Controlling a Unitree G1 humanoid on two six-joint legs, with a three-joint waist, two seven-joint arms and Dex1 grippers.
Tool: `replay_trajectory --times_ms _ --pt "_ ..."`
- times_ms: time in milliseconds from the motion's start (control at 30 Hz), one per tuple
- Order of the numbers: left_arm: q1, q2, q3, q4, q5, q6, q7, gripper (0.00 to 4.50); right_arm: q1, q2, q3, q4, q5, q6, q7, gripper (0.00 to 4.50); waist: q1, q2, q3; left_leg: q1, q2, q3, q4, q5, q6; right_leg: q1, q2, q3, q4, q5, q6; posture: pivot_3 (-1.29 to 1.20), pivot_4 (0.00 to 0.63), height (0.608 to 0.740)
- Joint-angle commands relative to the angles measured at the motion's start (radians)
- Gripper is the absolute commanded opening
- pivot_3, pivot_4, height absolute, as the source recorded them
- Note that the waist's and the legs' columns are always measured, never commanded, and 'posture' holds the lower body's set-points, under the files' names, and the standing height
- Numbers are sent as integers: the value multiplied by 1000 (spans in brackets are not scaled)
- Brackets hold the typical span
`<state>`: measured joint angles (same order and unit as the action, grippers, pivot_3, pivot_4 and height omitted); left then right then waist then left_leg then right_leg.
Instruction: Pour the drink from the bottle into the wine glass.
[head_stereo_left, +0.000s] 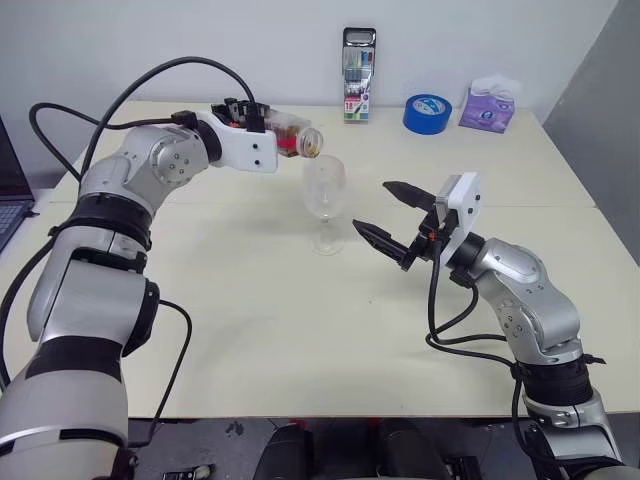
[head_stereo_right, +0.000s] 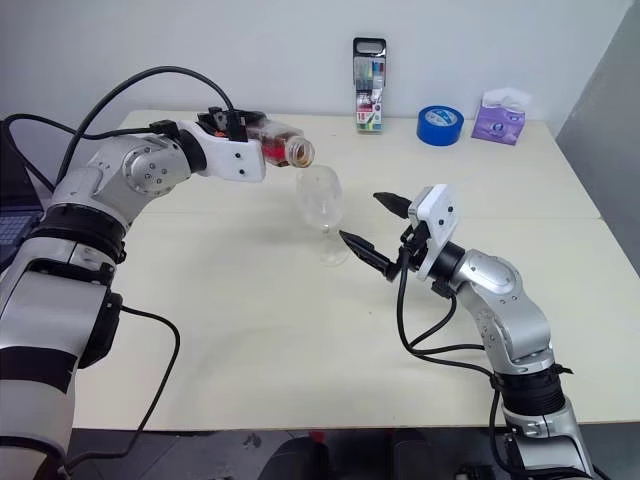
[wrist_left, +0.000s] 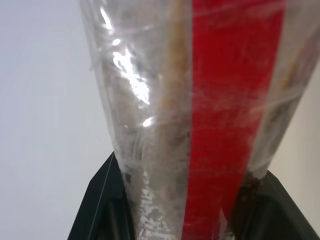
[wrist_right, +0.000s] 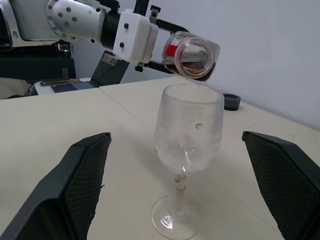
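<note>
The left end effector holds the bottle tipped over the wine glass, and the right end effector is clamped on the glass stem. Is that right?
Not quite. The right end effector is open, its fingers pointing at the wine glass without touching it, as the right wrist view shows. The left end effector does hold the bottle tipped over the glass.

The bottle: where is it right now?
In the left eye view, the bottle lies tipped level in the left hand, its open mouth just above the wine glass rim.

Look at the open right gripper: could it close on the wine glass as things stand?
Probably yes. The right gripper is open, its fingers pointing at the wine glass with bare table between. The bottle in the left gripper hangs above the rim, not in the path.
</note>
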<state>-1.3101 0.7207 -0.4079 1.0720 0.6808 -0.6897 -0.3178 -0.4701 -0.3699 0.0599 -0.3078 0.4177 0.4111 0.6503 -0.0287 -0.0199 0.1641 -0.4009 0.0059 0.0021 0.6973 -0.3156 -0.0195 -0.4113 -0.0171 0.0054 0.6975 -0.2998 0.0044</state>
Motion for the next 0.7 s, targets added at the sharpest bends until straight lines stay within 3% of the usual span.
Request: replay_trajectory --times_ms 33,700 --pt "-53 20 -6 -2 17 -24 36 1759 -12 5 -13 -36 15 -10 -1 4500 0 0 0 0 0 0 0 0 0 0 0 0 0 0 0 0 150 740" --pt "-125 48 -75 62 107 -54 112 1759 -11 11 -1 -26 8 -26 12 4500 0 0 0 0 0 0 0 0 0 0 0 0 0 0 0 0 150 740"
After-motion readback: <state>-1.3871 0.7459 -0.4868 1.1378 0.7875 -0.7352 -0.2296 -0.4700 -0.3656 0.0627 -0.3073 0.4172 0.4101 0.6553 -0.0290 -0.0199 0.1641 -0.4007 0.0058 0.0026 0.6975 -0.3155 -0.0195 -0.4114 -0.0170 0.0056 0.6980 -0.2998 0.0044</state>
